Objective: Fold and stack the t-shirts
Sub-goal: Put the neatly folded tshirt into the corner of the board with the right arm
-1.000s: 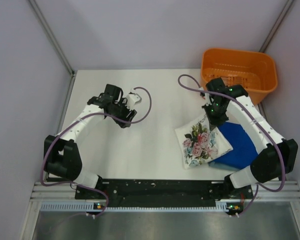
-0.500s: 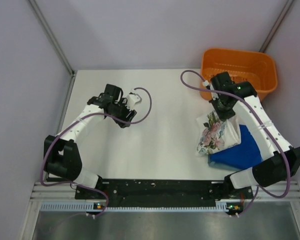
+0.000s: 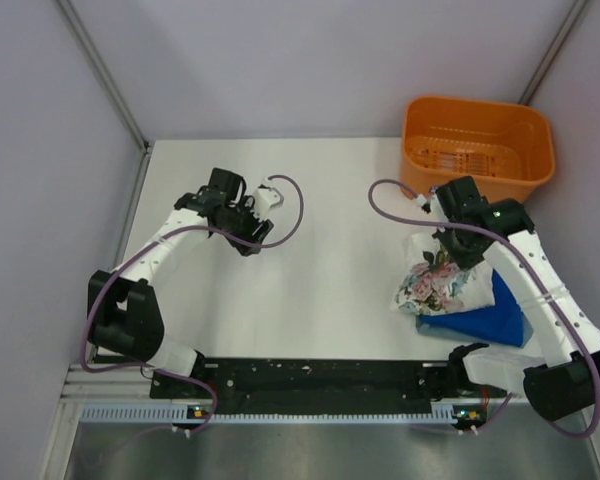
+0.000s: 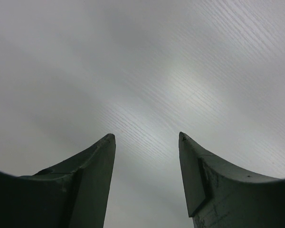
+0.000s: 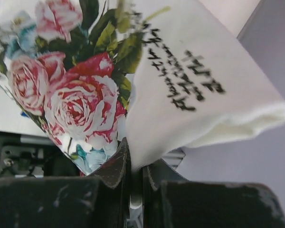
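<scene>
The white t-shirt with pink roses and dark lettering (image 3: 435, 282) hangs bunched from my right gripper (image 3: 458, 256), which is shut on a fold of it (image 5: 147, 128). It droops over the left edge of the blue t-shirt (image 3: 490, 322), which lies on the table at the right front. In the right wrist view the floral cloth (image 5: 80, 95) fills the frame above the pinched jaws. Far off at the left, my left gripper (image 3: 250, 242) stands open over bare table with nothing between its fingers (image 4: 92, 166).
An orange plastic basket (image 3: 477, 140) stands at the back right corner, just behind the right arm. Purple cables loop from both wrists. The white table (image 3: 320, 250) is walled on three sides, with the arm bases along its near edge.
My right gripper has lifted the floral shirt higher and carried it right. The shirt was already hanging. The left arm has not moved.
</scene>
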